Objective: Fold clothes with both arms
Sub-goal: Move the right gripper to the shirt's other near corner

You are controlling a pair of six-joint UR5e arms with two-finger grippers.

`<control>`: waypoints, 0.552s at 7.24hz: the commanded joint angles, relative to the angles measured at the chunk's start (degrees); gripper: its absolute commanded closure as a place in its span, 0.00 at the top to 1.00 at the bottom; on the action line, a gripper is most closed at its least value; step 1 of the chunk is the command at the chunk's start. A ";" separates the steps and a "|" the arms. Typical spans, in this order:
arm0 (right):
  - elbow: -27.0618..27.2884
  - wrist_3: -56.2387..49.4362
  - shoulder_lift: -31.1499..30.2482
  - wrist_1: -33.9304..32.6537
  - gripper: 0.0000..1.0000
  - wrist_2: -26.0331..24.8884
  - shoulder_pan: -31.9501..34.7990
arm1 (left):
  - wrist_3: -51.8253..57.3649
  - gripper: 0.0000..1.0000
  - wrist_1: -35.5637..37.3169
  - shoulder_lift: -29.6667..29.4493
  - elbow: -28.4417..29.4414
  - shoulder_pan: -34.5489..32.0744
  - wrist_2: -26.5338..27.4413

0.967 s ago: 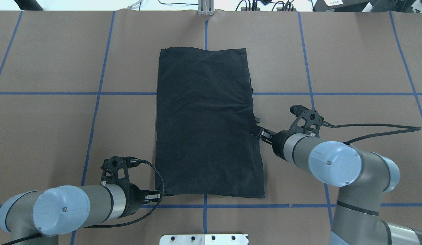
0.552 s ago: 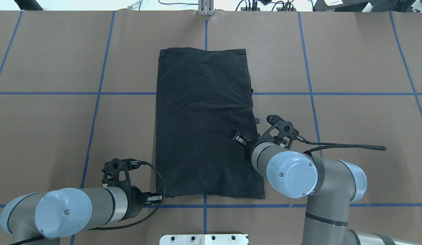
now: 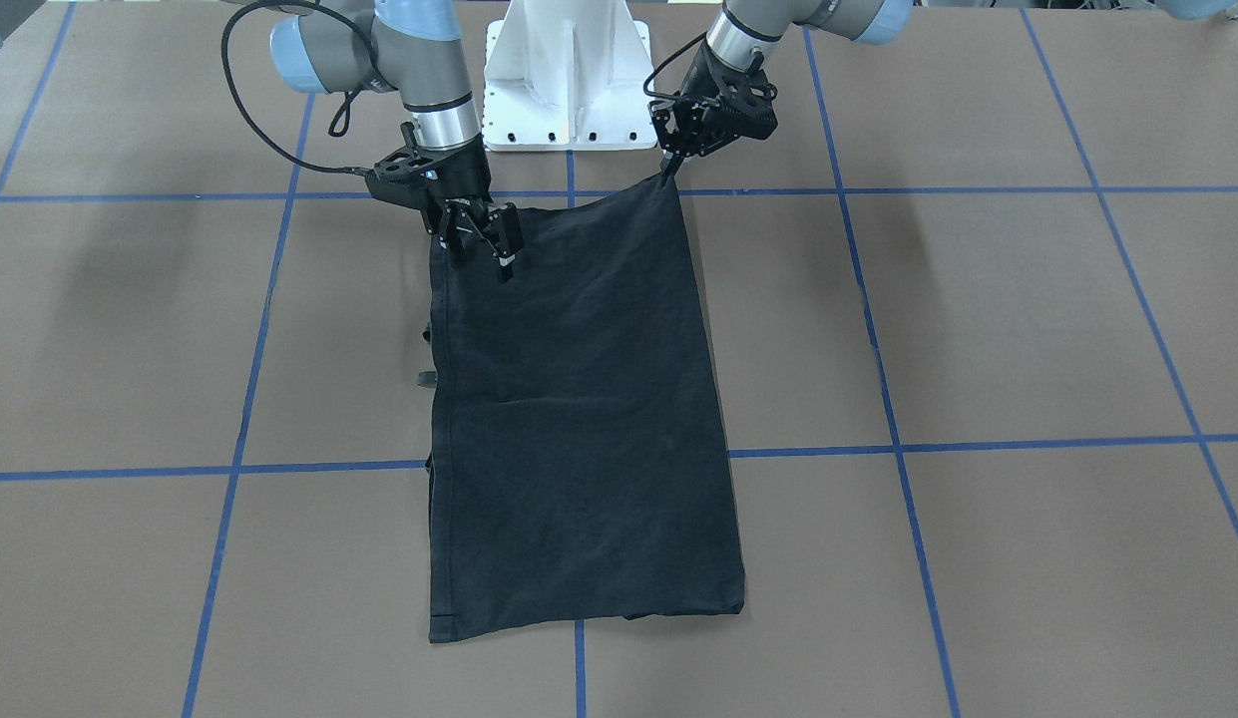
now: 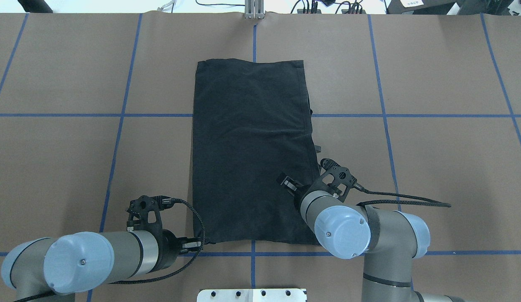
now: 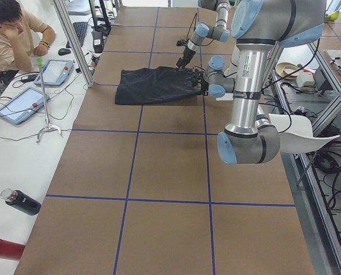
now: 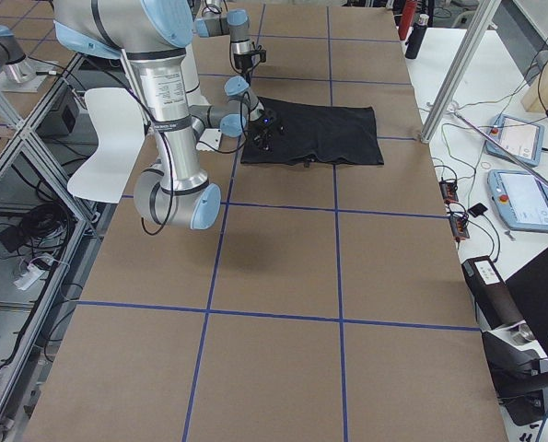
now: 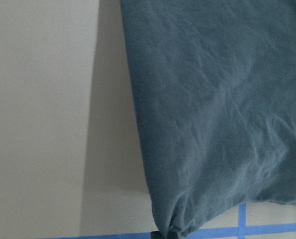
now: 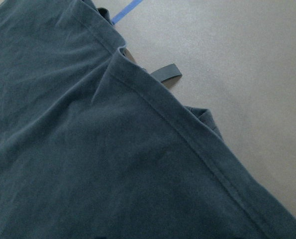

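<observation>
On the table, brown-surfaced and gridded with blue tape, the shirt lies centred before the robot as a long rectangle, plain black side up, with no sleeves showing. Judgement: the lengthwise folds are done and an end-over-end fold is due, which accounts for both tools standing at the near end.

Left arm lies low and nearly level along the near edge, its wrist pointing across at the shirt's near-left corner. Right arm is elbowed up and pitched down over the cloth just inside its right edge, short of the near-right corner.

Left gripper is closed on that near-left corner. The front view shows the cloth drawn up to a small peak at the fingers, and the left wrist view shows it bunched there. Right gripper is spread wide above the cloth with nothing in it; contact with the fabric cannot be confirmed. Judgement: it needs to reach the matching corner so the hem lifts evenly.

A small tab protrudes from the shirt's right edge onto the table.
</observation>
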 commanded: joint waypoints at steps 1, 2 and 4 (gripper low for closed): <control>-0.20 0.11 -0.54 0.04 0.85 -1.29 -1.31 | 0.00 0.00 0.00 -0.04 0.06 0.00 -0.01; -0.29 0.11 -0.72 -0.31 0.85 -1.55 -1.67 | 0.00 0.00 0.00 -0.04 -0.03 0.00 -0.01; -0.46 0.11 -1.60 -0.49 0.85 -1.64 -1.93 | 0.00 0.00 0.00 -0.04 -0.03 0.00 -0.01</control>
